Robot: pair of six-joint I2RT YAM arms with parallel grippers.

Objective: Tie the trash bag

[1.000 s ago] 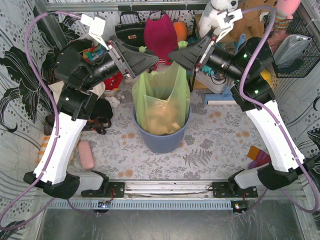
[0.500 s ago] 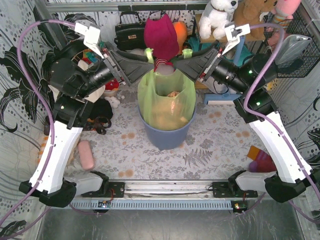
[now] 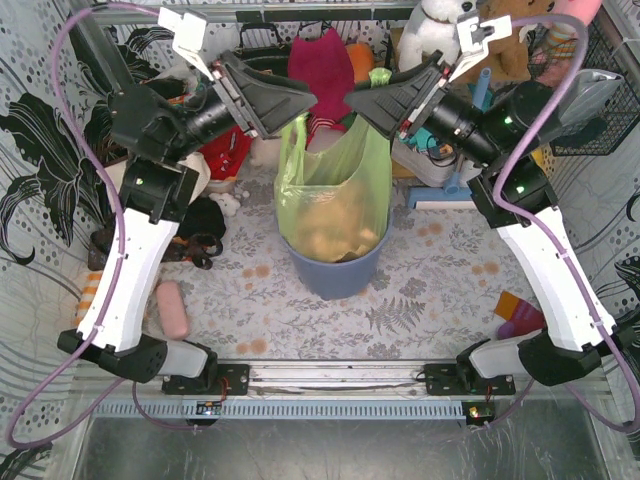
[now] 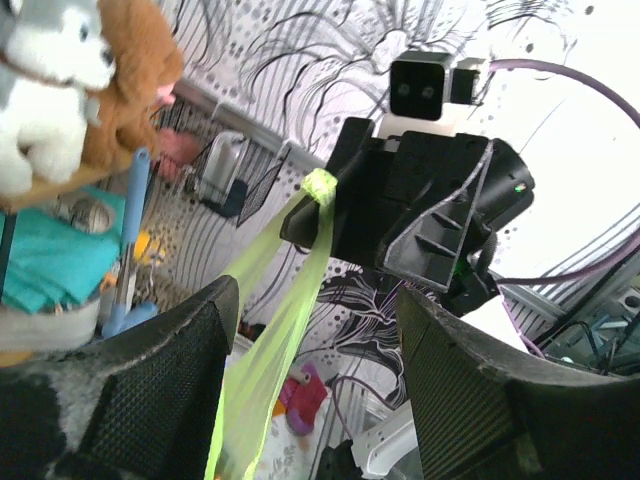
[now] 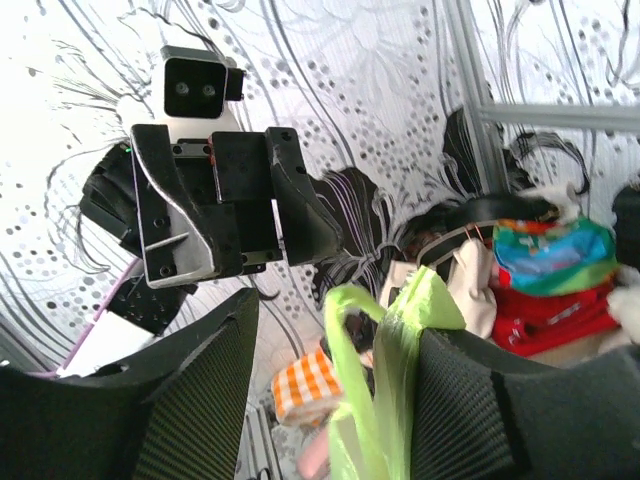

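The trash bag (image 3: 335, 190) is light green and translucent, with brown paper inside. It is pulled up tall out of the blue-grey bin (image 3: 335, 275). My left gripper (image 3: 305, 100) and right gripper (image 3: 352, 102) meet tip to tip above it. In the left wrist view my left gripper (image 4: 315, 300) is open, and a stretched bag handle (image 4: 265, 340) runs between its fingers up to a bunched green end (image 4: 320, 186) on the right gripper's tip. In the right wrist view my right gripper (image 5: 335, 315) is open, with a handle loop (image 5: 400, 330) draped against its right finger.
Plush toys (image 3: 435, 20), a maroon garment (image 3: 320, 65) and a black handbag (image 3: 255, 65) crowd the back. A wire basket (image 3: 600, 90) hangs at the right. A pink object (image 3: 172, 308) lies front left, and a purple and orange toy (image 3: 515, 315) lies front right.
Both grippers have moved slightly up, the right one with a handle, and the bag is stretched taller out of the bin. The left arm has swung upward.
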